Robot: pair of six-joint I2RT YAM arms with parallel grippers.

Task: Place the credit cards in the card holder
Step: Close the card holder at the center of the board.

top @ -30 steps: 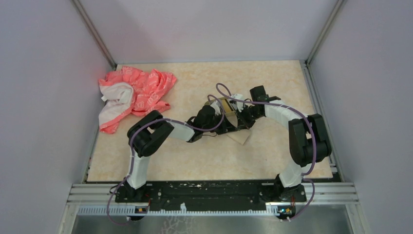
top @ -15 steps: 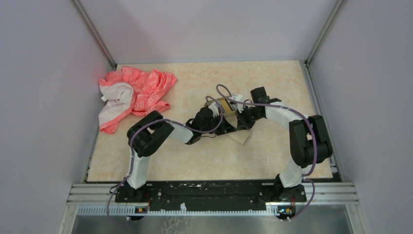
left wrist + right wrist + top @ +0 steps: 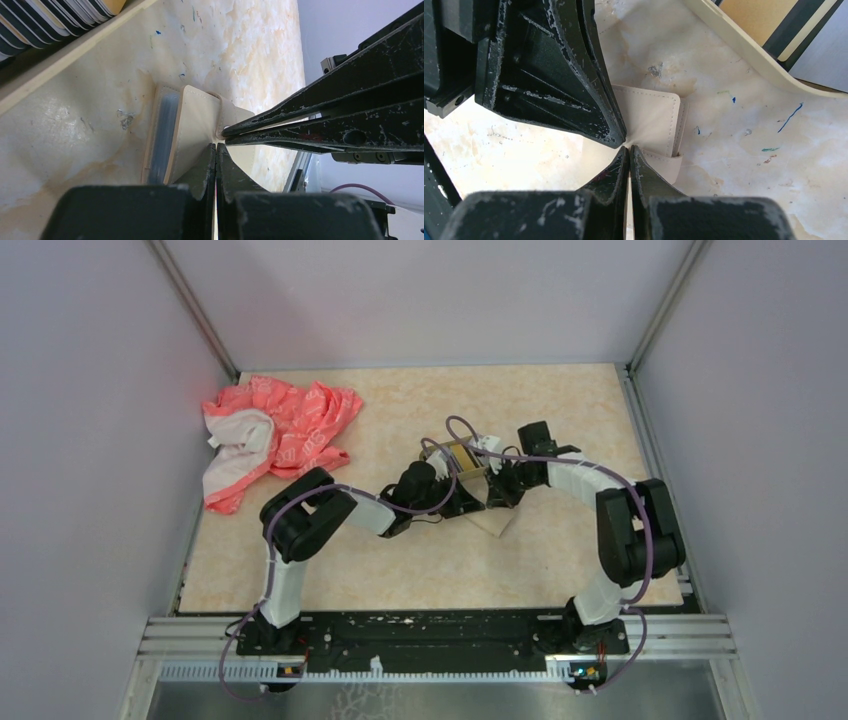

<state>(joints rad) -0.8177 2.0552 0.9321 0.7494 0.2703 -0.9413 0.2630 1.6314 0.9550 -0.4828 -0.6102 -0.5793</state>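
Note:
The card holder is a cream stitched leather sleeve with a strap (image 3: 649, 117), lying on the table just near of the tin (image 3: 497, 523). A blue-grey card edge (image 3: 162, 132) shows in its open mouth. My left gripper (image 3: 216, 146) and right gripper (image 3: 629, 148) meet tip to tip on it, each shut on a thin leather edge. In the top view they are the left gripper (image 3: 470, 502) and the right gripper (image 3: 497, 495). A gold-olive tin (image 3: 462, 455) just beyond holds several striped credit cards on edge (image 3: 50, 20), also in the right wrist view (image 3: 769, 20).
A crumpled pink and white cloth (image 3: 275, 435) lies at the back left of the table. Grey walls close in the left, right and back edges. The tin's pale rim (image 3: 734, 50) is close behind both grippers.
Both wrists have shifted slightly over the sleeve. The tin and the cloth have not moved.

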